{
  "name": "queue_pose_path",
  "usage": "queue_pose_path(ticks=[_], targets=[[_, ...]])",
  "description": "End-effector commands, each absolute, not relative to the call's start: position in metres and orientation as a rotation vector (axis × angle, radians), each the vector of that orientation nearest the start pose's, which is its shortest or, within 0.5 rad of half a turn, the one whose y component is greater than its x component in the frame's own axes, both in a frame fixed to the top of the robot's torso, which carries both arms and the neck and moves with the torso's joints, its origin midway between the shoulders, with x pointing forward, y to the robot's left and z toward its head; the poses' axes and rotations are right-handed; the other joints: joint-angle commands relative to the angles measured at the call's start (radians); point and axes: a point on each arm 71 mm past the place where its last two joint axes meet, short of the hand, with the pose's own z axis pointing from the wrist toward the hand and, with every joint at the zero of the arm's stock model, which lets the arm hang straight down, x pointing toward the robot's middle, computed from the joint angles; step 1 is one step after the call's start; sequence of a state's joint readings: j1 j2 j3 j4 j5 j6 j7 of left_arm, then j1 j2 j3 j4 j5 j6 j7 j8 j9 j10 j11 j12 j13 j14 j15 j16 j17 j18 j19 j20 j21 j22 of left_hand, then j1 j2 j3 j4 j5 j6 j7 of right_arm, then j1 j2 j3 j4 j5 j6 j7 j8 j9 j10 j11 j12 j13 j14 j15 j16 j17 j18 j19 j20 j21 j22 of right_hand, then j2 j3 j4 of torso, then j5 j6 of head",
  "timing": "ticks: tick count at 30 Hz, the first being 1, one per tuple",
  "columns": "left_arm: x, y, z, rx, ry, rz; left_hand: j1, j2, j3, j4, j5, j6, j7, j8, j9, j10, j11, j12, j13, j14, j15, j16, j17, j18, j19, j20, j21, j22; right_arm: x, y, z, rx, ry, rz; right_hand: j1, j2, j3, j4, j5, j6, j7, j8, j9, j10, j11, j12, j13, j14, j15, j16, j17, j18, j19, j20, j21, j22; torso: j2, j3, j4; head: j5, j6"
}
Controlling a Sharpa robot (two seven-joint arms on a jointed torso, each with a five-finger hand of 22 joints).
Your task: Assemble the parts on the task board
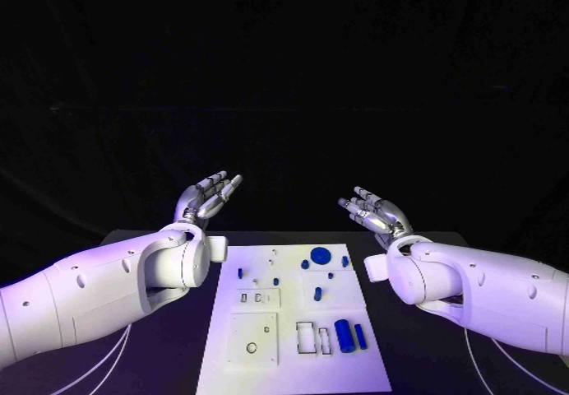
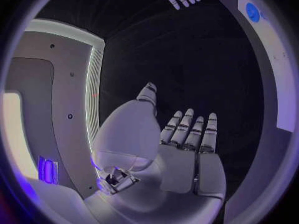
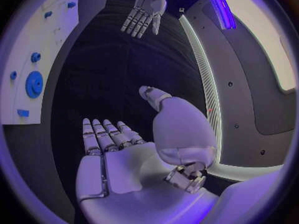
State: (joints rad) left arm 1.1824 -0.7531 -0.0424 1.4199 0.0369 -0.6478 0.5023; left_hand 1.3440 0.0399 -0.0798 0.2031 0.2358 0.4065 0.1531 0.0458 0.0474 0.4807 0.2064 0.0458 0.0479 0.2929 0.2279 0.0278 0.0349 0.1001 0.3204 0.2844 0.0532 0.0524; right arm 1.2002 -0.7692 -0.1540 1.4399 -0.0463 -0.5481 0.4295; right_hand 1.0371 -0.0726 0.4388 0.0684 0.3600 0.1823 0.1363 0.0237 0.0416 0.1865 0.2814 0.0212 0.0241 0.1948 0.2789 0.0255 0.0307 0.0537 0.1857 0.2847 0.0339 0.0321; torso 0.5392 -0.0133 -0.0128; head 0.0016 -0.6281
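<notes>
On the table: the task board (image 1: 297, 346), a white flat plate, lies between the two arms in the middle of the black table (image 1: 427, 362). It looks rigid and thin, and I would leave it where it is and not grip it.
Left hand: the left hand (image 1: 208, 197) is raised above the table's far left side, well apart from the board, fingers straight and spread, holding nothing. The left wrist view shows the same flat, bare palm (image 2: 187, 154).
Right hand: the right hand (image 1: 373, 212) is raised on the far right side, also fingers apart and holding nothing, clear of every part.
Large disc: a round blue disc (image 1: 320, 255) sits near the board's far edge. The right wrist view shows a toothed rim (image 3: 34, 83), so it is likely a gear: stiff, light, probably smooth plastic. Best pinched across its rim.
Long pieces: two blue bars (image 1: 350, 336) lie side by side near the board's near right corner. They look light, hard and liable to roll or slip. Take each across its middle, from above.
Small pieces: several small blue bits (image 1: 275, 281) dot the board's far half. They are too small to tell their shape, and a fingertip pinch seems the only hold.
</notes>
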Motion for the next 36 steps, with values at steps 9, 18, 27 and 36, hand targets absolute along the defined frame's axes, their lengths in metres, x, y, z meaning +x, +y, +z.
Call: queue_pose_path(ticks=[9, 18, 27, 36], targets=[[0.506, 0.227, -0.183, -1.150, 1.187, -1.342, 0.084, 0.016, -0.015, 0.006, 0.023, 0.182, 0.132, 0.045, 0.028, 0.173, 0.039, 0.049, 0.012, 0.292, 0.008, 0.083, 0.043, 0.022, 0.195, 0.003, 0.100, 0.052, 0.507, -0.216, -0.202, 0.761, 1.474, 1.260, 0.174, -0.018, 0.038, -0.113, -0.078, 0.350, 0.163, 0.104, 0.074, 0.398, -0.015, 0.072, 0.035, 0.376, -0.030, 0.103, 0.068, 0.055, 0.239, 0.005, 0.093, 0.046, 0.015, -0.0044, -0.0028, 0.005, -0.018], [0.499, 0.228, -0.174, -1.122, 1.223, -1.400, 0.122, 0.024, -0.025, 0.002, 0.051, 0.386, 0.099, 0.120, 0.063, 0.387, 0.016, 0.094, 0.018, 0.539, -0.038, 0.198, 0.092, 0.065, 0.332, -0.001, 0.191, 0.084, 0.515, -0.216, -0.185, 0.382, 1.497, 1.104, 0.235, -0.037, 0.040, -0.185, -0.113, 0.634, 0.125, 0.197, 0.133, 0.698, -0.064, 0.103, 0.040, 0.686, -0.095, 0.187, 0.127, 0.119, 0.573, 0.000, 0.190, 0.075, 0.044, -0.0090, 0.0052, 0.001, -0.025], [0.489, 0.224, -0.153, -1.066, 1.240, -1.492, 0.133, 0.029, -0.028, 0.007, 0.051, 0.412, 0.085, 0.141, 0.071, 0.434, 0.002, 0.098, 0.020, 0.556, -0.049, 0.207, 0.101, 0.076, 0.347, -0.001, 0.203, 0.083, 0.521, -0.211, -0.169, 0.115, 1.511, 0.948, 0.235, -0.048, 0.047, -0.203, -0.115, 0.688, 0.100, 0.206, 0.148, 0.791, -0.092, 0.093, 0.045, 0.787, -0.126, 0.199, 0.159, 0.131, 0.658, -0.017, 0.202, 0.071, 0.092, -0.0169, 0.0156, -0.011, -0.034], [0.475, 0.222, -0.138, -1.035, 1.250, -1.543, 0.134, 0.028, -0.033, 0.013, 0.051, 0.414, 0.082, 0.144, 0.072, 0.446, -0.001, 0.095, 0.019, 0.565, -0.053, 0.211, 0.105, 0.080, 0.363, -0.002, 0.212, 0.084, 0.523, -0.199, -0.163, -0.104, 1.652, 0.744, 0.196, -0.094, 0.023, -0.177, -0.154, 0.733, 0.064, 0.205, 0.170, 0.915, -0.142, 0.083, 0.056, 1.021, -0.205, 0.307, 0.293, 0.130, 0.862, -0.099, 0.312, 0.120, 0.140, -0.0209, 0.0214, -0.018, -0.039]])
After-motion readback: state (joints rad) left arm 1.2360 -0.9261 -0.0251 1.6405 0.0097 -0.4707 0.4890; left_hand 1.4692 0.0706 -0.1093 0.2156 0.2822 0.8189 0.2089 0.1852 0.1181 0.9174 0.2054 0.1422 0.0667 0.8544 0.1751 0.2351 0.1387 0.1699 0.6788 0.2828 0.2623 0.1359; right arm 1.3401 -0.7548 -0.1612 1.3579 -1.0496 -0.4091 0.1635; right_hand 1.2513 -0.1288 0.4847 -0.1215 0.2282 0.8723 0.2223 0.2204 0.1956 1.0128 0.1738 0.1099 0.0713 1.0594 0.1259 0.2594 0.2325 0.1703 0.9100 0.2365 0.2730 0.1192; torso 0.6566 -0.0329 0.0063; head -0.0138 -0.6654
